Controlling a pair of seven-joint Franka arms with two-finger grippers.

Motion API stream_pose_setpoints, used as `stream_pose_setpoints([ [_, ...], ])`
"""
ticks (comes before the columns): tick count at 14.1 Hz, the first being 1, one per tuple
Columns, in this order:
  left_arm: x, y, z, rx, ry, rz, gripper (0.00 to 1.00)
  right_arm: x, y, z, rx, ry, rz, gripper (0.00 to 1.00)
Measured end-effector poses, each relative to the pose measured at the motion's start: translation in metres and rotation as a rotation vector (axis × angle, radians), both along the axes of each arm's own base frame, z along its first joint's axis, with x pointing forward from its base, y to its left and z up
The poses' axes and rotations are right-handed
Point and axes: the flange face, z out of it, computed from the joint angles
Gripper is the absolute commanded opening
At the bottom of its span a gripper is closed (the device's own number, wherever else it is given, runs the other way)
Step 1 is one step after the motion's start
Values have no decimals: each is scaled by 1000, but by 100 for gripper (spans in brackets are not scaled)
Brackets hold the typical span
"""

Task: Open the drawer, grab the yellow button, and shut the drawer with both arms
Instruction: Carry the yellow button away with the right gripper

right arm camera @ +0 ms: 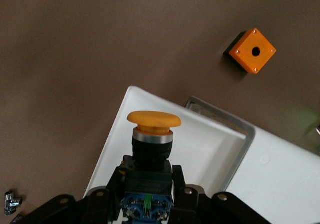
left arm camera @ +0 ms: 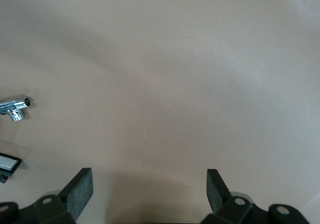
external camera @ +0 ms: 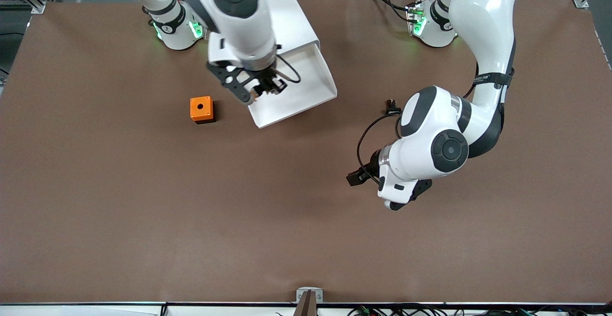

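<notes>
The white drawer [external camera: 306, 91] stands pulled out of its white cabinet [external camera: 294, 24], and its inside [right arm camera: 205, 144] looks bare. My right gripper [external camera: 267, 86] hangs over the open drawer, shut on the button [right arm camera: 152, 134]. The button's round orange cap [right arm camera: 153, 120] points away from the wrist, and its black and blue body sits between the fingers [right arm camera: 179, 180]. My left gripper [external camera: 409, 196] waits high over bare table toward the left arm's end. Its two fingers [left arm camera: 80, 189] stand wide open with nothing between them.
An orange cube with a black hole [external camera: 201, 109] sits beside the drawer toward the right arm's end. A chrome fitting [left arm camera: 15, 108] and a small black part with a white face [left arm camera: 7, 163] lie near my left gripper. A small dark part [external camera: 392, 103] lies by the left arm.
</notes>
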Motion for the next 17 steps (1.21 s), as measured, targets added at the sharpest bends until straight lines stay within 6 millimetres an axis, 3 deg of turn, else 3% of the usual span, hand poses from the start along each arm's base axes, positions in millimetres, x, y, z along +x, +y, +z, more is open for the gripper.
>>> stream_pose_setpoints([
  [3,-1,-1,0,0,0,-2,100,41,-78,13,32,11,99,0],
  [7,-5,-7,-2,30,-12,-25,100,93,-193,-1,74,30,229,0],
  [11,-25,-45,-4,99,-49,-77,100,126,-307,-42,72,34,367,0],
  [15,-50,-82,-8,172,-52,9,100,137,-369,-95,26,3,486,0],
  [17,-68,-107,-10,206,-58,41,100,140,-412,-128,36,-26,557,0],
])
